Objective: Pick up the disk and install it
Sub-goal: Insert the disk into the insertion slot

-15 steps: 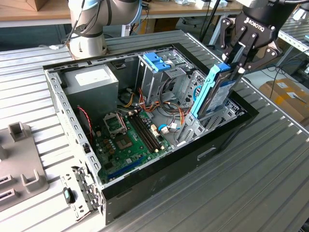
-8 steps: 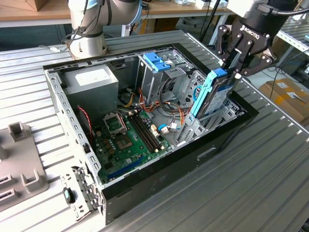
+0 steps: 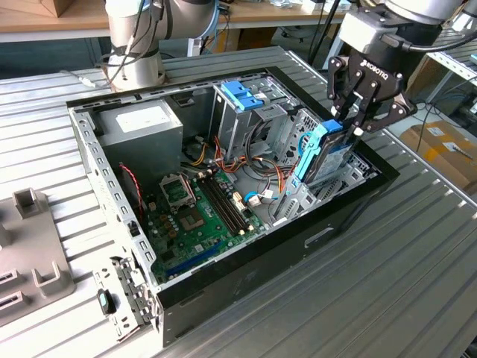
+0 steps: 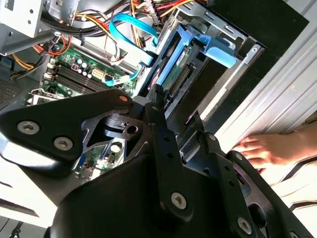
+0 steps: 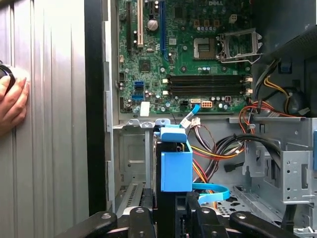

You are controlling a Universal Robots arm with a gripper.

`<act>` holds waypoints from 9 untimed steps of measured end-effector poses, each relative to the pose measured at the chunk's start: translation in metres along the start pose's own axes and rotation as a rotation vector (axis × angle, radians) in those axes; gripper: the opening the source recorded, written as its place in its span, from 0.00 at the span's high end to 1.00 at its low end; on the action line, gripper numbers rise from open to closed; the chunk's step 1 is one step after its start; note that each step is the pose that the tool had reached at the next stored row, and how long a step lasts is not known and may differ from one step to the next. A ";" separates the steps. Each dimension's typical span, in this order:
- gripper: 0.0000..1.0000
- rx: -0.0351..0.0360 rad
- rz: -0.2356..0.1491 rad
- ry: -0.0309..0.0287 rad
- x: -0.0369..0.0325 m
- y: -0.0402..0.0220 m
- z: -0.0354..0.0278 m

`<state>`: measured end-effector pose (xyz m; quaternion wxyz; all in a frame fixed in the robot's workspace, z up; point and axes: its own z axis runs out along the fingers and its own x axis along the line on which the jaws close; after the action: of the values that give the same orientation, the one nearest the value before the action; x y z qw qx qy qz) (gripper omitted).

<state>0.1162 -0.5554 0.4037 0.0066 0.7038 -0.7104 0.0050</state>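
The disk [image 3: 326, 153], a silver drive with light-blue rails, stands on edge, partly lowered into the drive bay at the exterior view's right end of the open computer case [image 3: 119, 216]. My gripper [image 3: 350, 127] comes down from above and is shut on the disk's upper edge. In the first wrist view the disk's blue rail [image 5: 176, 171] sits between my black fingers [image 5: 199, 218], just above the bay's metal frame. The second wrist view shows the disk [image 4: 174, 62] beyond my gripper [image 4: 176, 106], its connector edge pointing into the case.
A grey power-supply box [image 3: 141, 123] sits at the case's far corner. A metal drive cage with a blue bracket [image 3: 242, 93] stands next to the bay. Motherboard [image 3: 197, 212] and loose cables [image 3: 257, 168] fill the floor. A person's hand [image 4: 267, 148] rests on the table beside the case.
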 end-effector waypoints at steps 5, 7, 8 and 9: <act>0.65 0.0000 0.000 0.0001 -0.0001 0.0000 0.0105; 0.65 0.0000 0.000 0.0001 -0.0003 -0.0001 0.0165; 0.65 0.0000 0.000 0.0001 -0.0003 -0.0001 0.0193; 0.65 0.0000 0.000 0.0001 -0.0004 -0.0001 0.0224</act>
<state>0.1162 -0.5554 0.3813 0.0067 0.7038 -0.7103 0.0050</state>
